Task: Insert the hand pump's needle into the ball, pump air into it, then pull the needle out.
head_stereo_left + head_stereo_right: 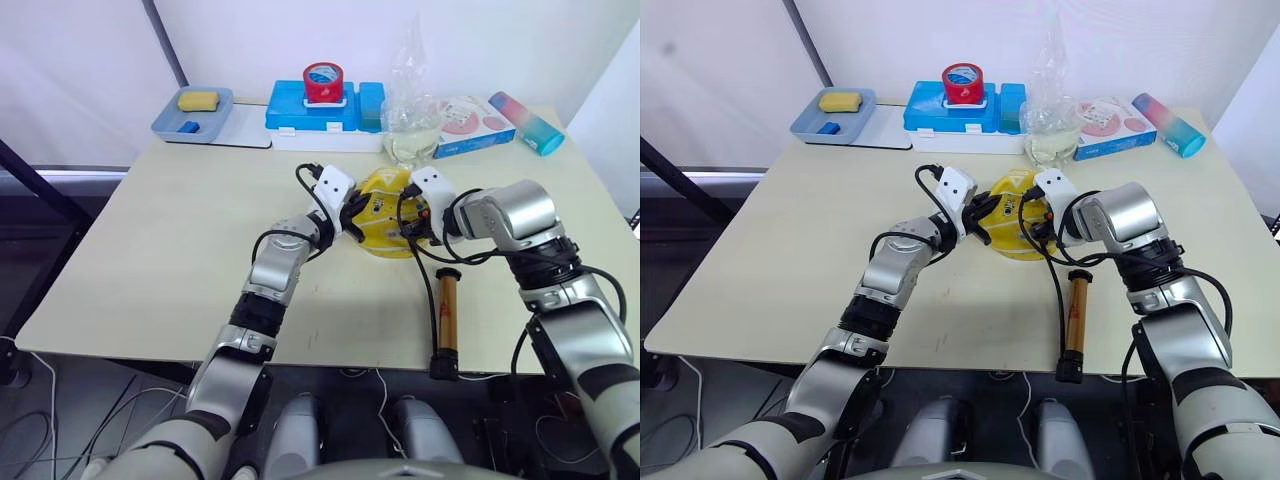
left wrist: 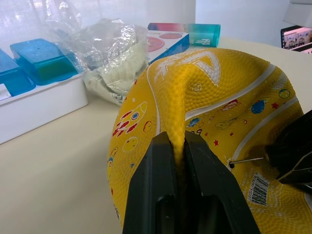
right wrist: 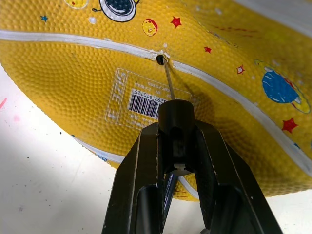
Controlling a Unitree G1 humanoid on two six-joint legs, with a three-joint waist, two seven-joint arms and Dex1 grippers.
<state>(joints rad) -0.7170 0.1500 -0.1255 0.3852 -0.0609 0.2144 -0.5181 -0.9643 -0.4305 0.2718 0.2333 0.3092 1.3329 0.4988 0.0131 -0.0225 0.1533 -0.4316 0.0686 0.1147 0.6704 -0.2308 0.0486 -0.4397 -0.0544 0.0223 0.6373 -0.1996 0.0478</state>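
While my left fingers [image 2: 178, 161] pinch the limp yellow rubber ball [image 1: 385, 215] on the beige surface [image 1: 170, 250], my right fingers [image 3: 176, 146] clamp the thin metal needle [image 3: 168, 83], its tip at the valve hole.

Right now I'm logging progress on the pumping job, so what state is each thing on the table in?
ball: deflated, creased, a fold pinched by the left gripper.
needle: tip at the valve hole, black fitting held by the right gripper.
hand pump: lying flat on the table, unheld.
clear plastic bag: crumpled, upright.
tape roll: resting on the blue box.
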